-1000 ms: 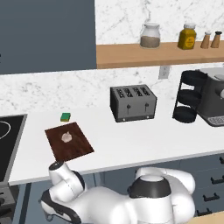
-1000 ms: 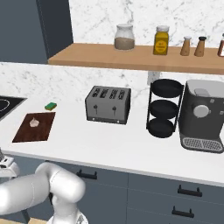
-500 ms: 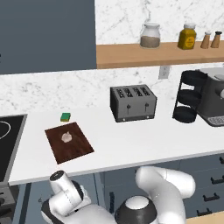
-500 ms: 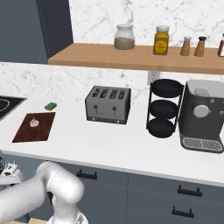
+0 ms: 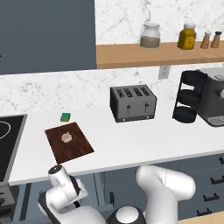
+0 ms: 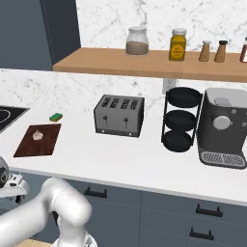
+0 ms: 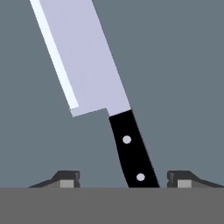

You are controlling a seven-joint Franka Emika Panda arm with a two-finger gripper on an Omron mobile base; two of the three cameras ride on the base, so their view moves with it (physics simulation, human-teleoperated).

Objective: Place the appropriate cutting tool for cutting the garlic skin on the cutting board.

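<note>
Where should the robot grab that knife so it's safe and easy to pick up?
Probably by the black handle, not the blade. In the hand view the handle is narrow and straight-sided, and it already lies in the open gap between the jaws of the gripper, much closer to the right one. Coming straight on along the view, one fingertip each side, seems best.

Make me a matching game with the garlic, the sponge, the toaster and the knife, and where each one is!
Things:
1. garlic
2. sponge
3. toaster
4. knife

Places:
A. between the open gripper fingertips in the hand view
B. on the counter just behind the cutting board
C. on the cutting board
D. left of the black three-tier rack

Pairs: 1-C, 2-B, 3-D, 4-A
</note>
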